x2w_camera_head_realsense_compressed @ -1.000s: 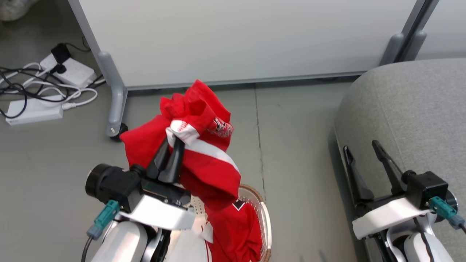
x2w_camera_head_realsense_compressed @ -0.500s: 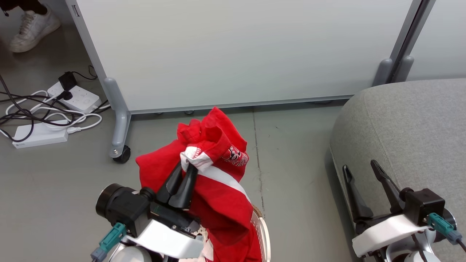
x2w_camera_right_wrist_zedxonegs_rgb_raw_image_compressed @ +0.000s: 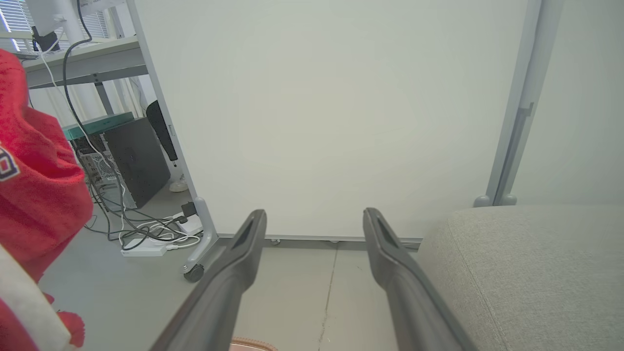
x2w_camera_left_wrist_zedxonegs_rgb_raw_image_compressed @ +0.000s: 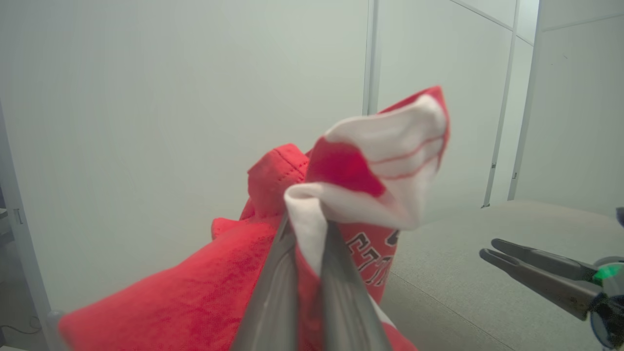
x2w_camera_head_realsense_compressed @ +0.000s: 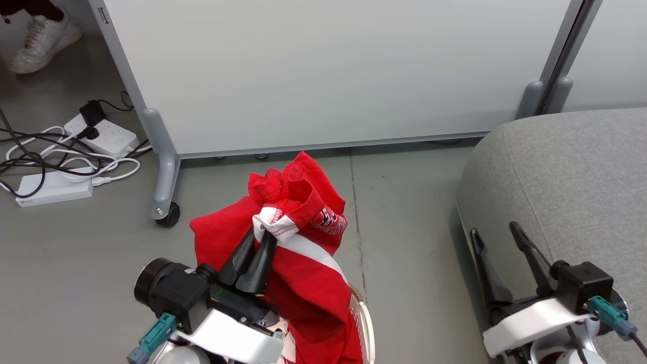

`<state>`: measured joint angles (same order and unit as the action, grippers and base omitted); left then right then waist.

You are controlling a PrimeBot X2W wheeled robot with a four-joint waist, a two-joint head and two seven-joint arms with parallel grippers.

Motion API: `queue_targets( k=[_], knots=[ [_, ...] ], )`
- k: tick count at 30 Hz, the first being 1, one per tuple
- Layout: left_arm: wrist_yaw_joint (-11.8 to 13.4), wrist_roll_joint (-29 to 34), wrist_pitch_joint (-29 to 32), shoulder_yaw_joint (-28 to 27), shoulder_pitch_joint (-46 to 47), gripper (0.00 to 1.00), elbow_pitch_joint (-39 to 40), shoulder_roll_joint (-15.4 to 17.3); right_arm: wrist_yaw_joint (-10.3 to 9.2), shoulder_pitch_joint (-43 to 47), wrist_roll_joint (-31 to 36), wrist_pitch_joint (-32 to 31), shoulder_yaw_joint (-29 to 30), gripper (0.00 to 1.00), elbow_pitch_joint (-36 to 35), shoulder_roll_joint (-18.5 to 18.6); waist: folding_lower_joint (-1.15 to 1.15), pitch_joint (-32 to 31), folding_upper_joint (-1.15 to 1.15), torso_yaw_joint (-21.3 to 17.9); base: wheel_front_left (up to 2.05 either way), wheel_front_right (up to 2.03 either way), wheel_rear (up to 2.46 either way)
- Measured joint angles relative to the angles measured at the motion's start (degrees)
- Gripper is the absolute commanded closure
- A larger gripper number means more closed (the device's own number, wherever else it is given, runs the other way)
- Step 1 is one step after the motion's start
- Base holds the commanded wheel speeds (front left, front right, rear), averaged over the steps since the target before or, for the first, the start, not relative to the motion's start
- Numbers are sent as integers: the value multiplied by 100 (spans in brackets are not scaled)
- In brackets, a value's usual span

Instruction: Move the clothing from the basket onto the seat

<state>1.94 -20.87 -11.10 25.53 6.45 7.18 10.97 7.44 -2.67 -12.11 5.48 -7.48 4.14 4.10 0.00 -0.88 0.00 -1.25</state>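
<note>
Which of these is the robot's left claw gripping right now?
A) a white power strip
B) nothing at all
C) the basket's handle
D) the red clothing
D: the left claw is pinched shut on a white-trimmed fold of the red clothing, and the rest of the fabric hangs down from it.

The head view looks steeply down from high up on the floor (x2w_camera_head_realsense_compressed: 414, 227), the white panel (x2w_camera_head_realsense_compressed: 323, 71) and the seat (x2w_camera_head_realsense_compressed: 566, 172). The left wrist view faces level, close behind the clothing (x2w_camera_left_wrist_zedxonegs_rgb_raw_image_compressed: 341, 170). The right wrist view looks low along the floor; all three share the white panel and seat
</note>
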Motion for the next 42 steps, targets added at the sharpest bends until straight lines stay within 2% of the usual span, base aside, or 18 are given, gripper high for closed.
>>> queue_targets(
  k=[5,12,16,22,30,31,32,33,34,39,41,42],
  knots=[
    [9,0,-1,10,3,100,9,19,0,-48,-70,-16,-344,0,-225,-16,0,3,0,1,0,0,0],
    [10,-18,-10,42,111,100,-9,11,0,-294,-449,-218,-1806,0,-722,-21,0,32,0,41,0,0,0],
    [9,-19,-25,80,127,100,-27,-18,0,-463,-756,-360,-2607,0,-772,24,0,47,0,72,0,0,0],
    [-36,-40,-15,176,197,100,-58,-51,0,-850,-974,-436,-3359,0,-396,132,0,67,0,123,0,0,0],
    [-64,-42,-9,298,221,100,-98,-79,0,-1338,-1044,-363,-3767,0,377,149,0,86,0,177,0,0,0],
    [-78,-43,-10,305,224,100,-100,-80,0,-1377,-1073,-359,-3784,10,443,151,0,84,0,183,0,0,0],
    [-87,-45,-10,313,227,100,-102,-81,0,-1410,-1112,-342,-3815,58,488,148,0,82,0,189,0,0,0],
    [-87,-53,-11,322,228,100,-108,-85,0,-1445,-1126,-308,-3832,90,553,144,0,79,0,194,0,0,0],
    [-89,-63,-11,327,228,100,-108,-86,0,-1464,-1157,-291,-3842,100,595,142,0,77,0,198,0,0,0],
    [-93,-105,-68,325,231,100,-98,-97,0,-1551,-1279,-169,-3832,100,753,148,0,63,0,211,0,0,0],
    [-89,-136,-79,313,230,36,-85,-105,0,-1562,-1317,-66,-3755,100,770,156,0,61,0,210,0,0,0],
    [-85,-136,-99,303,230,0,-81,-112,0,-1565,-1324,-27,-3713,100,781,165,0,61,0,209,0,0,0]
  ],
)
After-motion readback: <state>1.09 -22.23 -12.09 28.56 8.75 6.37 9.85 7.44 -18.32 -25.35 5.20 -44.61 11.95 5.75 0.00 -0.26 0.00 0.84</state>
